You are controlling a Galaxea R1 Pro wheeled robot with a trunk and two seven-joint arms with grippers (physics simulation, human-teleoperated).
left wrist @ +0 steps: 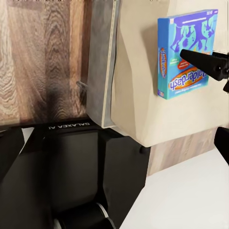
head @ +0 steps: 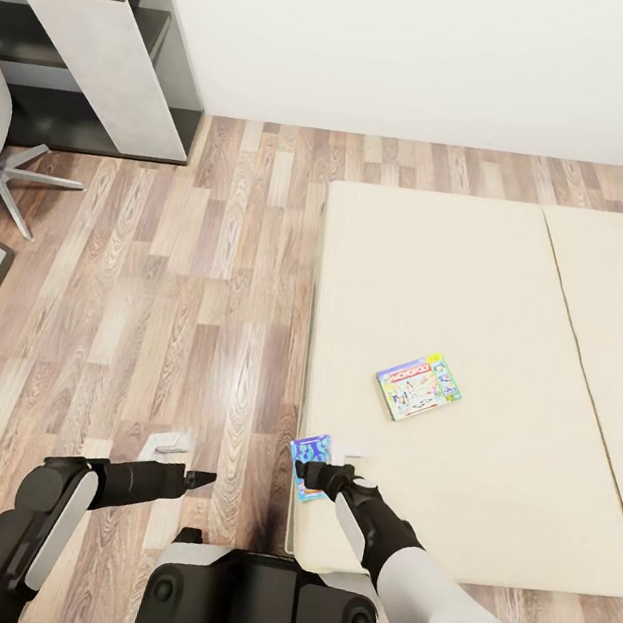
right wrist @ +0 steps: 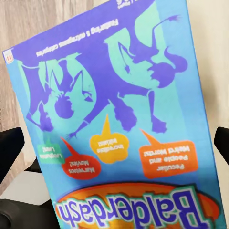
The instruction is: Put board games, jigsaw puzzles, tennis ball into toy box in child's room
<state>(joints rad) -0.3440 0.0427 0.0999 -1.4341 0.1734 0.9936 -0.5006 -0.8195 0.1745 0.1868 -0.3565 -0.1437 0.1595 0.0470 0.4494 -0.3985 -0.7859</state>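
Early days, by my judgement — the right hand (head: 313,473) spreads wide over the blue board game (head: 309,465) at the bed (head: 519,285) edge, low centre, a paler game (head: 419,384) mid-frame untouched — left hand (head: 200,479) unreadable.

Even, bright, diffuse light fills the rendered room, with no visible lamp or window. The white wall (head: 427,47) washes out to near featureless, and the glossy wood-plank floor (head: 180,310) carries pale vertical sheen streaks. Shadows are soft and faint, darkest under the dark-grey cabinet (head: 101,53). In the right wrist view the blue cartoon-printed game box (right wrist: 119,119) looks slightly soft, its small lettering blurred. Straight edges stay straight at the frame borders.
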